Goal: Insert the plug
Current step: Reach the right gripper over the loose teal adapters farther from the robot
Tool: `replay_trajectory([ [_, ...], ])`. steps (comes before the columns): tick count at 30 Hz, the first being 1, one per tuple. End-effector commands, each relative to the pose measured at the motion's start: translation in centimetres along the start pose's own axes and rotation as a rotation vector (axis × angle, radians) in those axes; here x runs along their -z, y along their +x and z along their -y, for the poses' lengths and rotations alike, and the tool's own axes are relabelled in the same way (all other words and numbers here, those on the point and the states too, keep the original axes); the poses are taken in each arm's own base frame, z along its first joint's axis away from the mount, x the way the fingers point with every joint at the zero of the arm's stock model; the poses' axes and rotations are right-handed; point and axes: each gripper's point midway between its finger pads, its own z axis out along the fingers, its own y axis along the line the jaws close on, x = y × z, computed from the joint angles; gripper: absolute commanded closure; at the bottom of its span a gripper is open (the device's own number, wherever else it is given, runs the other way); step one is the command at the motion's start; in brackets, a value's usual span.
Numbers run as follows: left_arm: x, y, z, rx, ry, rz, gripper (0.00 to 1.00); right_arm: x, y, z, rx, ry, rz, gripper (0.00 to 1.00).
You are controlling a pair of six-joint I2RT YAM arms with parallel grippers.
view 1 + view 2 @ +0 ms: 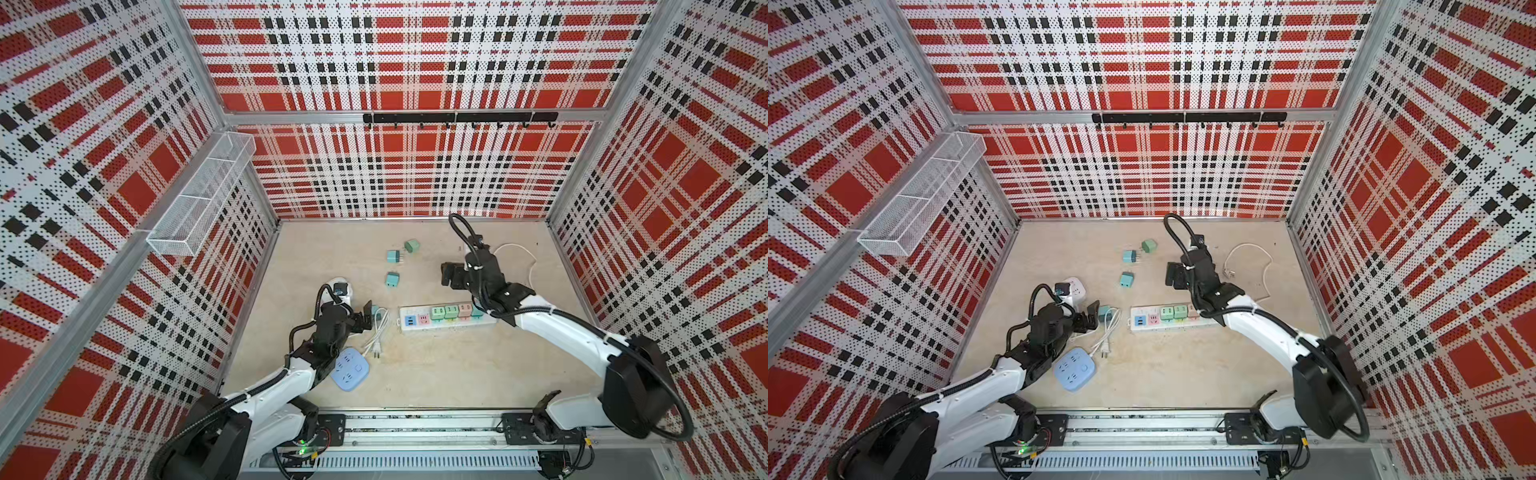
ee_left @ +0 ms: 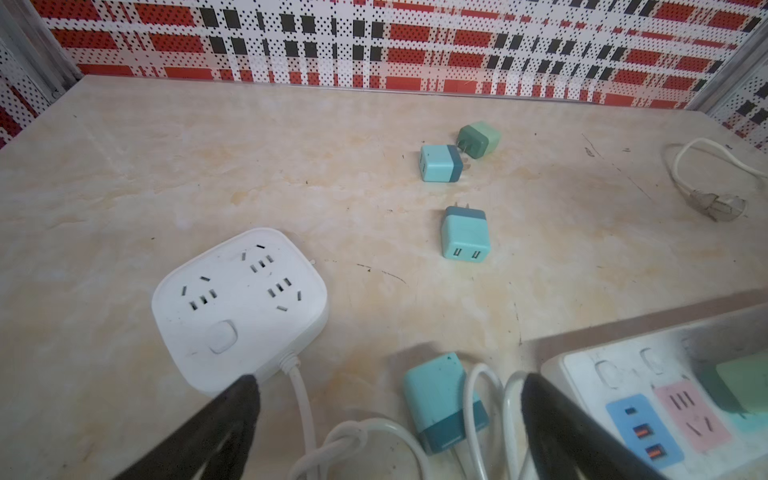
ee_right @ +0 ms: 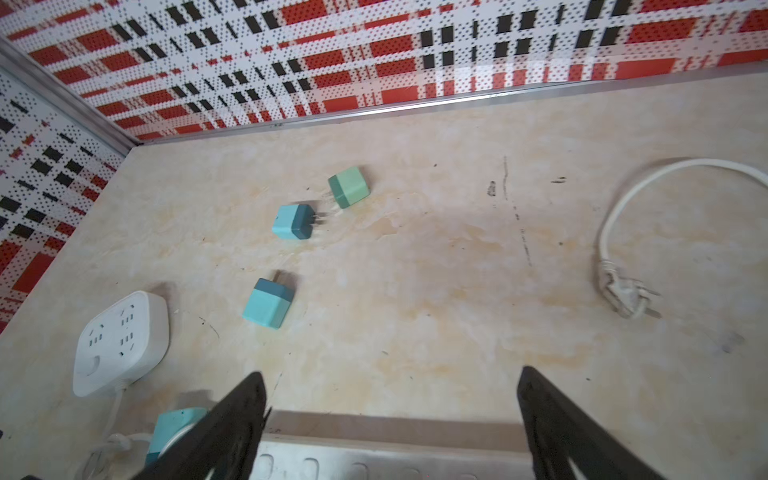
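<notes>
My left end effector [image 1: 369, 316] hangs wide open and empty. The teal cube plug [image 2: 440, 399] lies just ahead of its fingertips on the marbled beige bench [image 1: 415, 374], against a looped white cable [image 2: 482, 399] and near the long white power strip [image 2: 590, 365]. I read that as lining up a grasp. My right end effector [image 3: 390, 386], also spread and carrying nothing, hovers beyond the strip, probably to leave its free pink socket [image 2: 692, 419] unobstructed.
</notes>
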Motion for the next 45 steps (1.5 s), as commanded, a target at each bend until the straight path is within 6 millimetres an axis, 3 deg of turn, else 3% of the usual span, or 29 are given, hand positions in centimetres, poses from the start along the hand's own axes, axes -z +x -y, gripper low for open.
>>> replay_trajectory([
  [1, 0.3, -0.4, 0.2, 0.02, 0.012, 0.035, 0.01, -2.3, 1.1, -1.9, 0.023, -0.021, -0.085, 0.07],
  [7, 0.7, -0.5, 0.3, 0.016, 0.011, 0.05, 0.01, -7.3, 2.1, -4.8, 0.066, -0.011, -0.208, 0.12],
  [15, 0.8, -0.6, 0.3, 0.009, 0.002, 0.058, 0.01, -11.7, 3.6, -10.2, 0.156, 0.002, -0.285, 0.13],
  [20, 0.8, -0.5, 0.7, -0.004, 0.014, 0.057, 0.0, -14.8, 4.2, -11.6, 0.196, 0.012, -0.298, 0.13],
  [25, 0.8, -0.6, 0.7, -0.006, 0.011, 0.06, 0.01, -17.2, 4.7, -12.1, 0.249, 0.042, -0.331, 0.2],
  [31, 0.9, -0.5, 1.1, -0.021, 0.021, 0.059, 0.01, -19.2, 5.7, -11.9, 0.281, 0.064, -0.338, 0.21],
  [37, 0.9, -0.6, 1.0, -0.022, 0.013, 0.064, 0.01, -20.0, 6.6, -11.7, 0.299, 0.069, -0.353, 0.21],
  [45, 1.1, -0.5, 1.2, -0.027, 0.017, 0.068, 0.01, -19.8, 6.7, -9.5, 0.276, 0.131, -0.357, 0.27],
])
